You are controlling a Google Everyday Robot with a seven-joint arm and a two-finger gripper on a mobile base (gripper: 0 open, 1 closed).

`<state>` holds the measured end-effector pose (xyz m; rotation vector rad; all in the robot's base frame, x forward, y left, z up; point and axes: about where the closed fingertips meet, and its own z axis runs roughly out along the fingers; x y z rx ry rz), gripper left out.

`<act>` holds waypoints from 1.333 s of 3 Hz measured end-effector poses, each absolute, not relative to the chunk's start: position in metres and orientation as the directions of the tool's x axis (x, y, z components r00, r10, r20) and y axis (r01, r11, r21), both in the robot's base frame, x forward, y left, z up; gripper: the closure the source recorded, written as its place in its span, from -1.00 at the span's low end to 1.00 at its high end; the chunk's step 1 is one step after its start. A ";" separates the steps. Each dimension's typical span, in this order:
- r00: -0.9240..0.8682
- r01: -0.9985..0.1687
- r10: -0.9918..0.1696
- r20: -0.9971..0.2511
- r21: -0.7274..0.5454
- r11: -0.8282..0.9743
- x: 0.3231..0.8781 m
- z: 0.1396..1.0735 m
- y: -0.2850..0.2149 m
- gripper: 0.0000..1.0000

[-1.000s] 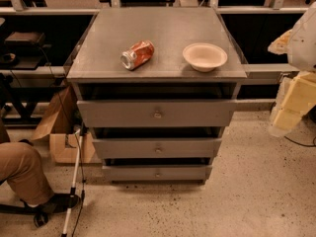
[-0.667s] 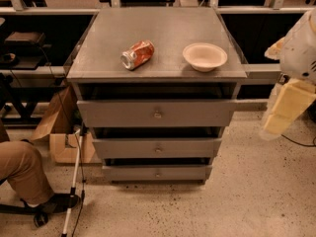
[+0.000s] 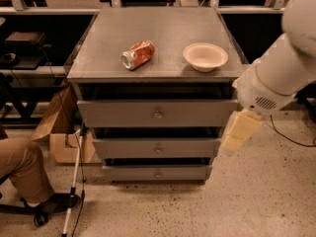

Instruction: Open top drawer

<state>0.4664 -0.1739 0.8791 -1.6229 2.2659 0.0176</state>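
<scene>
Here's the table point(image 3: 163, 28), grey and square, and the top drawer point(image 3: 118, 113) sits right under its top, the highest and widest of three fronts. A dark gap shows between its upper edge and the table's top. Its small round knob point(image 3: 157, 115) is dead centre on the front, with nothing touching it.

The gripper point(image 3: 238, 134) hangs at the table's right side, just off the right end of the top drawer's front and a little lower, about level with the middle drawer point(image 3: 123, 148). It's a pale cream shape pointing down (open or closed, I cannot tell), and it has hold of nothing that can be seen. The white arm point(image 3: 281, 68) comes in above it, from the table's right.

On the table's top, a crushed red can point(image 3: 138, 55) lies on its side left of centre, and a pale bowl point(image 3: 205, 57) stands to its right, apart from it. The bottom drawer point(image 3: 128, 173) is the narrowest. To the table's left, a cardboard box point(image 3: 61, 127) rests on the floor beside a person's leg point(image 3: 22, 167).
</scene>
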 end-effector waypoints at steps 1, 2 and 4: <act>-0.299 -0.920 -0.892 -0.339 -0.145 0.363 0.485 0.836 -0.149 -1.00; -0.348 -0.903 -0.854 -0.386 -0.106 0.416 0.508 0.803 -0.125 -1.00; -0.432 -0.861 -0.797 -0.422 -0.071 0.504 0.532 0.785 -0.103 -1.00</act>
